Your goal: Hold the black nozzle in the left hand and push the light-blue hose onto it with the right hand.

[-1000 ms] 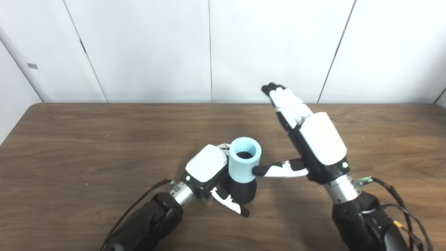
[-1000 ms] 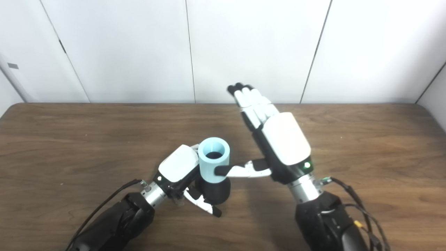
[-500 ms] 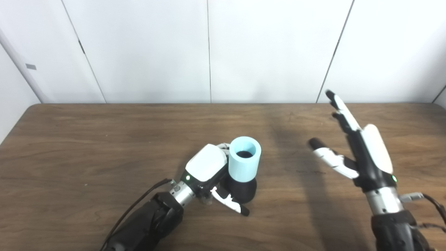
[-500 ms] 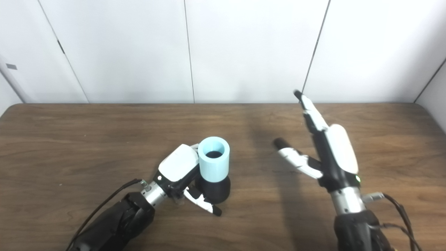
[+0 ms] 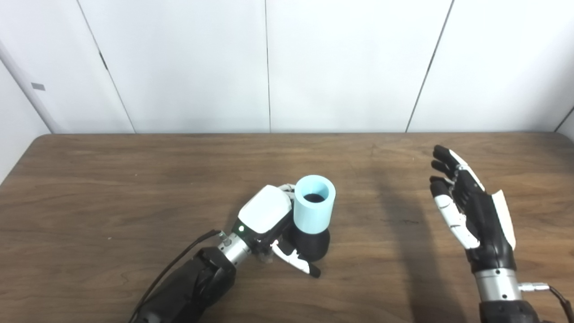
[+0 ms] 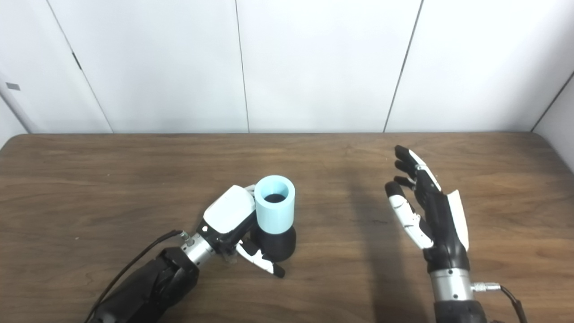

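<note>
Light-blue hose [image 5: 314,204] is seated upright on the black nozzle [image 5: 312,245], its open end facing up and a dark bore visible inside. The nozzle base rests on the brown wooden desk [image 5: 112,188], roughly midway between the left and right edges and nearer the front edge than the back edge.

The left hand [image 5: 267,220] is positioned immediately to the left of the assembly and is closed around it. The white back of the hand is pressed against the left side of the hose, fingertips [image 5: 287,189] are seen curling behind the hose, and the thumb [image 6: 261,264] is extended along the desk surface in front of the nozzle base. The exact contact points on the nozzle are hidden by the hand.

The right hand [image 5: 471,210] is held well apart from the hose, toward the right edge of the desk, and is raised above the surface. Its fingers are partly curled toward the thumb, the palm is turned toward the hose, and nothing is held in it. A shadow is cast on the desk between this hand and the assembly.

A white panelled wall [image 5: 350,63] is located behind the back edge.
</note>
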Tool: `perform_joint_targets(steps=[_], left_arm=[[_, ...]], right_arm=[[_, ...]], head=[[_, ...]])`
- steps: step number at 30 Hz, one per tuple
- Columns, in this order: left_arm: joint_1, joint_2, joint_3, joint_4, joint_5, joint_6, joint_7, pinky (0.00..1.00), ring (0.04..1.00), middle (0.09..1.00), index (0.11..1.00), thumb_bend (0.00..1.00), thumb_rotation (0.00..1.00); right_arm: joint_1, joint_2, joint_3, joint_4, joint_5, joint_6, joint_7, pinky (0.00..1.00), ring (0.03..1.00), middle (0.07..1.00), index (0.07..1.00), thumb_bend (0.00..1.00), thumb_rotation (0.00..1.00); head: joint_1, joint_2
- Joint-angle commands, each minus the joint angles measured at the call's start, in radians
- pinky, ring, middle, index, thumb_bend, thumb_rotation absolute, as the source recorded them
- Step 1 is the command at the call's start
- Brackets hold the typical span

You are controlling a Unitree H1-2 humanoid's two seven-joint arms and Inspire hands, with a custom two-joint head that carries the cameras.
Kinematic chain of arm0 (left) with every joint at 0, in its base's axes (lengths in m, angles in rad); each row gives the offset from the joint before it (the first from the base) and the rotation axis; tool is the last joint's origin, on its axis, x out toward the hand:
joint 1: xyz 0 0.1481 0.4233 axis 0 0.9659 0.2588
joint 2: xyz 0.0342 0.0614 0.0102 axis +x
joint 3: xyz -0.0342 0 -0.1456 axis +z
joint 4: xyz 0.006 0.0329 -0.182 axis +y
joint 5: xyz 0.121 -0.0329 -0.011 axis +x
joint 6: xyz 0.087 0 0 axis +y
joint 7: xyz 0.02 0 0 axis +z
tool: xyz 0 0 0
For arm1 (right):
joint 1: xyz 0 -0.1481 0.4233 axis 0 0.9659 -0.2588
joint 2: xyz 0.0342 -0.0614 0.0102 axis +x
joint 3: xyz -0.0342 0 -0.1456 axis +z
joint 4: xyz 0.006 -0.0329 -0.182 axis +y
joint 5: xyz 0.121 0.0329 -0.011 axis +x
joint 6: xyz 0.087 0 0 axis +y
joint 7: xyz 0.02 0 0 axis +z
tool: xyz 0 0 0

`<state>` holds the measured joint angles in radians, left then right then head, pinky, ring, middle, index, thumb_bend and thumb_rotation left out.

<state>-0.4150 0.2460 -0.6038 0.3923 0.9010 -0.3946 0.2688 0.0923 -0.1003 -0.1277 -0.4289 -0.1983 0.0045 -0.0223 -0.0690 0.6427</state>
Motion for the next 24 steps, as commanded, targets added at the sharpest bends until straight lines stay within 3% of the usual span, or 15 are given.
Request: perform_joint_targets(steps=[1, 12, 17, 19, 21, 24], left_arm=[[0.243, -0.055, -0.111, 0.207, 0.014, 0.008, -0.047, 0.77, 0.530, 0.480, 0.490, 0.52, 0.00], [0.248, -0.053, -0.107, 0.201, 0.010, 0.014, -0.049, 0.77, 0.529, 0.479, 0.492, 0.52, 0.00], [0.250, -0.050, -0.109, 0.181, 0.011, 0.056, -0.099, 0.79, 0.567, 0.483, 0.498, 0.52, 0.00], [0.252, -0.051, -0.110, 0.172, 0.007, 0.082, -0.126, 0.83, 0.627, 0.568, 0.495, 0.52, 0.05], [0.253, -0.053, -0.111, 0.162, 0.000, 0.120, -0.171, 0.87, 0.725, 0.659, 0.665, 0.86, 0.06], [0.253, -0.054, -0.115, 0.152, -0.011, 0.159, -0.226, 0.98, 0.919, 0.822, 0.850, 0.99, 0.12]], right_arm=[[-0.024, 0.026, -0.020, -0.034, 0.061, -0.065, -0.038, 0.76, 0.849, 0.864, 0.841, 0.21, 0.72], [-0.026, 0.042, -0.030, -0.009, 0.103, -0.065, -0.048, 0.72, 0.815, 0.834, 0.806, 0.15, 0.58], [-0.025, 0.044, -0.031, -0.014, 0.112, -0.062, -0.049, 0.72, 0.816, 0.835, 0.808, 0.16, 0.57], [-0.024, 0.044, -0.031, -0.018, 0.113, -0.057, -0.050, 0.72, 0.815, 0.834, 0.807, 0.16, 0.56], [-0.023, 0.040, -0.030, -0.021, 0.106, -0.051, -0.048, 0.72, 0.818, 0.837, 0.812, 0.16, 0.57], [-0.022, 0.036, -0.028, -0.022, 0.108, -0.051, -0.045, 0.72, 0.822, 0.843, 0.816, 0.17, 0.59]], head=[[0.000, 0.001], [-0.001, 0.004], [-0.001, 0.005], [0.000, 0.005], [-0.001, 0.005], [-0.001, 0.006]])
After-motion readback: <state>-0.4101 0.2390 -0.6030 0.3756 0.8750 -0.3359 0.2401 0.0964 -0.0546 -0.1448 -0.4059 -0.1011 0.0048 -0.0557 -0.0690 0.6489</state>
